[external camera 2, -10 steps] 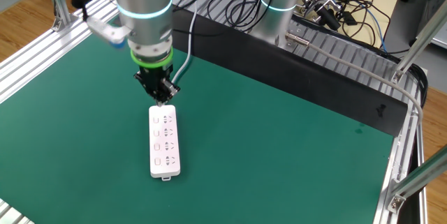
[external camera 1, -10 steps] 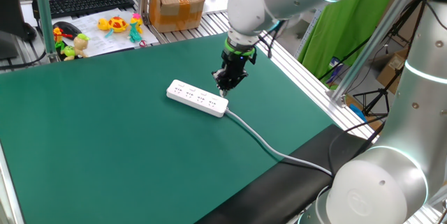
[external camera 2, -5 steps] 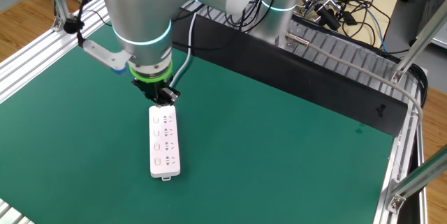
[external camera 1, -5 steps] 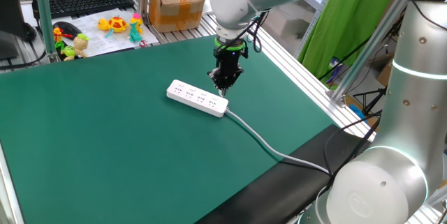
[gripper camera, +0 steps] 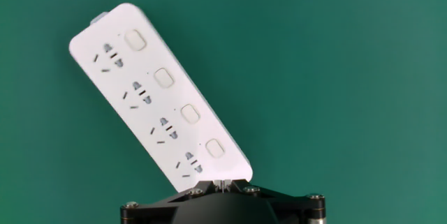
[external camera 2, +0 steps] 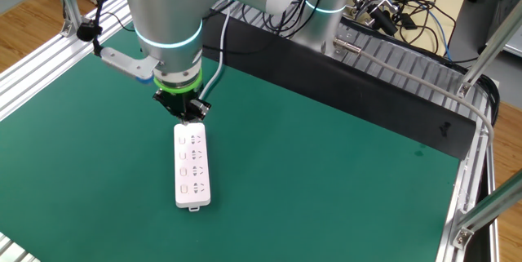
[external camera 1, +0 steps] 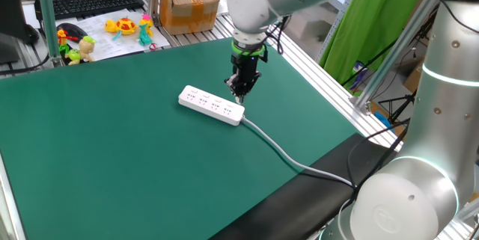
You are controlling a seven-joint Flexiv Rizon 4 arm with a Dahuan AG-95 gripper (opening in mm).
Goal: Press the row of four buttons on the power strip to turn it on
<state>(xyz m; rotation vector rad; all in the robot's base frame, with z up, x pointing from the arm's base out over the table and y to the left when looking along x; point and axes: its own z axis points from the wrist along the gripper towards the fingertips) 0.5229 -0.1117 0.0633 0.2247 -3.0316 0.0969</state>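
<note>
Green mat, power strip, closed tool over cable end, toys behind.

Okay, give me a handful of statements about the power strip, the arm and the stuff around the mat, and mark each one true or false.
1. The power strip lies flat on the green mat. True.
2. The claw hangs over the strip's free end, far from its cable. False: it is at the end where the cable leaves the strip.
3. The four buttons run in a line beside the socket groups. True.
4. The claw's fingers are spread wide apart. False: the claw is shut.
5. A cardboard box sits beyond the mat's far edge in one fixed view. True.
6. A plug is pushed into one of the sockets. False: all four socket groups are bare.
</note>
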